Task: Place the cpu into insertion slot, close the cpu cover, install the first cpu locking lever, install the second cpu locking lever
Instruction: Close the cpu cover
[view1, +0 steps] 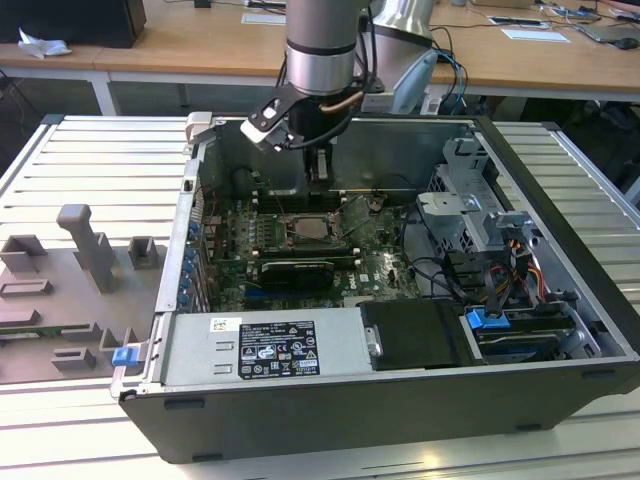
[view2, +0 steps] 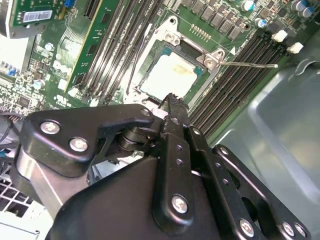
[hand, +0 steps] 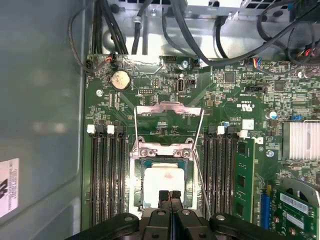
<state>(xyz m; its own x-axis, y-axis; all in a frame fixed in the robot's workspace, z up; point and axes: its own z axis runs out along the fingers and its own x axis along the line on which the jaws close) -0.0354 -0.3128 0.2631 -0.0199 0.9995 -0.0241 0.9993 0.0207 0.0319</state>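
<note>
The cpu (hand: 162, 186), a pale square chip, lies in the insertion slot (hand: 136, 175) on the green board; it also shows in the second wrist view (view2: 170, 75). The cpu cover (hand: 169, 111), a thin silvery frame, is flipped open beyond the socket. Two thin wire locking levers (hand: 135, 131) (hand: 201, 167) stand raised on either side, one seen as a rod (view2: 247, 64). My gripper (hand: 170, 196) hangs just above the near edge of the cpu, shut with nothing between its fingers. From outside, the gripper (view1: 318, 168) is inside the case over the socket (view1: 315, 230).
Long black memory slots (hand: 107, 175) (hand: 222, 170) flank the socket. A grey case wall (hand: 40, 110) runs close on one side. Cables (hand: 150, 25) cross beyond the board. A power supply (view1: 270, 348) and drive cage (view1: 470, 210) fill the case; grey fixtures (view1: 85, 245) lie outside.
</note>
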